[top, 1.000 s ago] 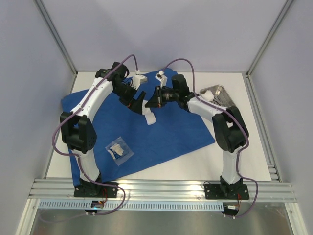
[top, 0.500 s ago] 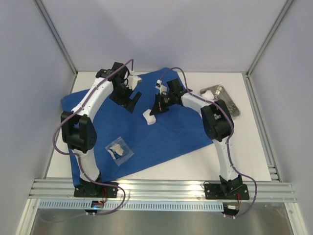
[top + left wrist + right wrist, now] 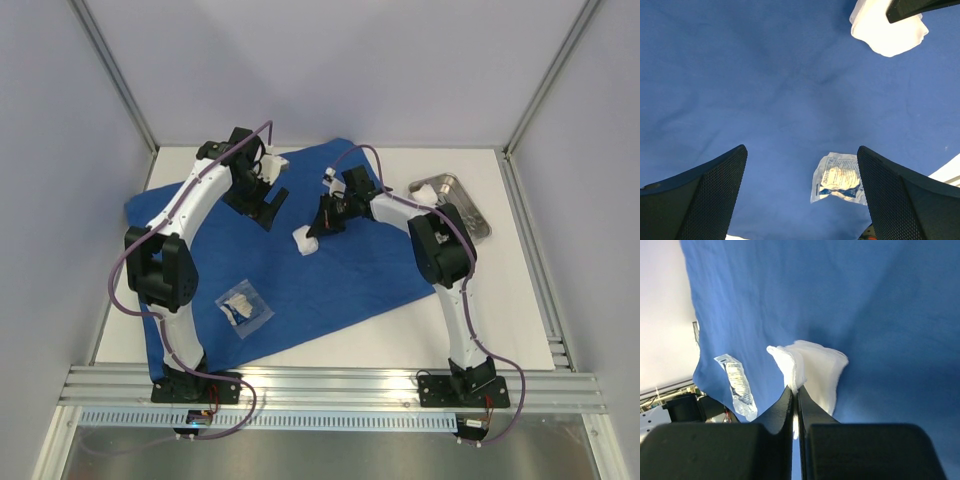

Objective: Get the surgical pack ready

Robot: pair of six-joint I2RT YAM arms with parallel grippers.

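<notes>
right fingers [image 3: 794,402] are pinching gauze [image 3: 817,370] on the drape [image 3: 890,300], left fingers [image 3: 270,208] hovering wide beside them; tray [image 3: 470,205], wrapping not yet done.

On the large blue cloth drape [image 3: 340,275], white gauze squares [image 3: 306,240] lie centrally and a clear plastic packet [image 3: 243,307] near-left; the steel tray [image 3: 482,225] sits off it, far right.

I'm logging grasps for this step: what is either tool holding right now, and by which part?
The right tool pinches the white gauze by one edge. The left tool is open and holds nothing.
</notes>
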